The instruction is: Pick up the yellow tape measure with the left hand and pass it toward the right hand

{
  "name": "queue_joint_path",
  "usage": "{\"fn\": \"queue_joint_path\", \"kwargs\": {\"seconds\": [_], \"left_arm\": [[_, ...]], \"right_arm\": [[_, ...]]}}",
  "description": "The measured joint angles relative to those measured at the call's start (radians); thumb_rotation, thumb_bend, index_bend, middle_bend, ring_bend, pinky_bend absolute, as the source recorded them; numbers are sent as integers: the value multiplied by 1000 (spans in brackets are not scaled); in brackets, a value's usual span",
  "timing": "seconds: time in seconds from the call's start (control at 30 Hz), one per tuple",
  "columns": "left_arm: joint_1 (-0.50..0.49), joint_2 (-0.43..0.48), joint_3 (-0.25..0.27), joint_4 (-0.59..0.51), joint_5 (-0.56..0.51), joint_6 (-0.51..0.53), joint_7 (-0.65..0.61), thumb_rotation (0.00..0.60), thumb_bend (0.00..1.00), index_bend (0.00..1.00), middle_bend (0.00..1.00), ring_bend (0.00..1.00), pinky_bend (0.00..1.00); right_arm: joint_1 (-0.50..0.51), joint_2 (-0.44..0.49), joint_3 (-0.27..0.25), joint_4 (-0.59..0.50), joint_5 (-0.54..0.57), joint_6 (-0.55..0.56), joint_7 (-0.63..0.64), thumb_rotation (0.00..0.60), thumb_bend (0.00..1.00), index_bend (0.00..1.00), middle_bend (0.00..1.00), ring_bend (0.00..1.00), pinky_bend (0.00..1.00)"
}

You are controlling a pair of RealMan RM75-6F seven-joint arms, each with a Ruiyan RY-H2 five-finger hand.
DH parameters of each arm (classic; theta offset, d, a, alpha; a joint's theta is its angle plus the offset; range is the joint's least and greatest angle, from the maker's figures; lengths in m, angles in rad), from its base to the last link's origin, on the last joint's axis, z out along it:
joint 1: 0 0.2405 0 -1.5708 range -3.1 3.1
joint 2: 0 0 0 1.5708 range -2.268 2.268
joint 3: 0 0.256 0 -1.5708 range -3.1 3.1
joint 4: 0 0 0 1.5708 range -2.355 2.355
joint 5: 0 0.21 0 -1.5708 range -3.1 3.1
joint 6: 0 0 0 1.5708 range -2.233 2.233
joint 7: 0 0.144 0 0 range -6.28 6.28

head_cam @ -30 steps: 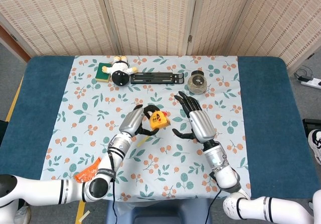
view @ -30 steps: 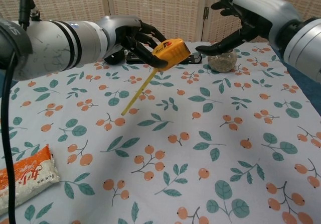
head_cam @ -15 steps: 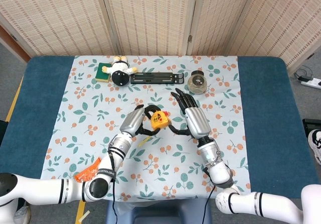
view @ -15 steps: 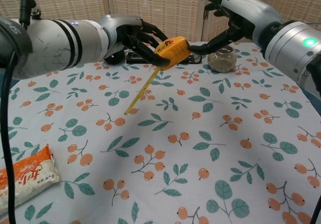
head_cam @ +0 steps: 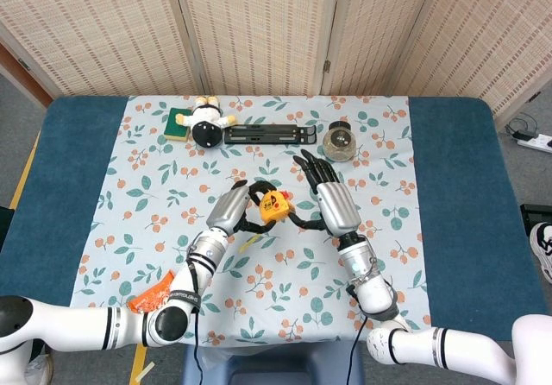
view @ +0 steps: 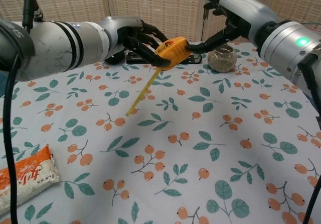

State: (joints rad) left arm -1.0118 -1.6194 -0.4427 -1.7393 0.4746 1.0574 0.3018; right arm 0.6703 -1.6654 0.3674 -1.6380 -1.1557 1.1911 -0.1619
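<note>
1. The yellow tape measure (view: 172, 51) is up in the air above the flowery tablecloth (view: 200, 148), and its yellow strip hangs down.
2. The left hand (view: 134, 39) pinches it in dark fingertips.
3. The right hand (view: 228, 14) is spread wide; its thumb seems to touch the tape measure's other side, but I cannot tell for sure.

We see the yellow tape measure (view: 172, 50) held above the table in the left hand (view: 135, 37), tilted, red label on its side, a strip of yellow blade hanging down-left.
</note>
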Motion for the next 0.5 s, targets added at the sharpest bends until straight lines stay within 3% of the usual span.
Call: {"fn": "queue_joint_path", "kwargs": {"seconds": [0.2,0.4,0.5], "left_arm": [[4,0,10,11,9,-2,-11,600,370,557,517,415,79],[12,4,14,18,19,-5,-25,600,369,557,517,414,79],[15,7,15,19,24,-4,-31,600,369,557,517,413,78]], "right_arm": [[2,-12,4,20,-2,25,-6,600,299,0,0,0,0],[4,-25,14,33,9,47,-20,600,383,7,0,0,0],[6,-32,21,33,18,58,-28,600,418,120,0,0,0]]}}
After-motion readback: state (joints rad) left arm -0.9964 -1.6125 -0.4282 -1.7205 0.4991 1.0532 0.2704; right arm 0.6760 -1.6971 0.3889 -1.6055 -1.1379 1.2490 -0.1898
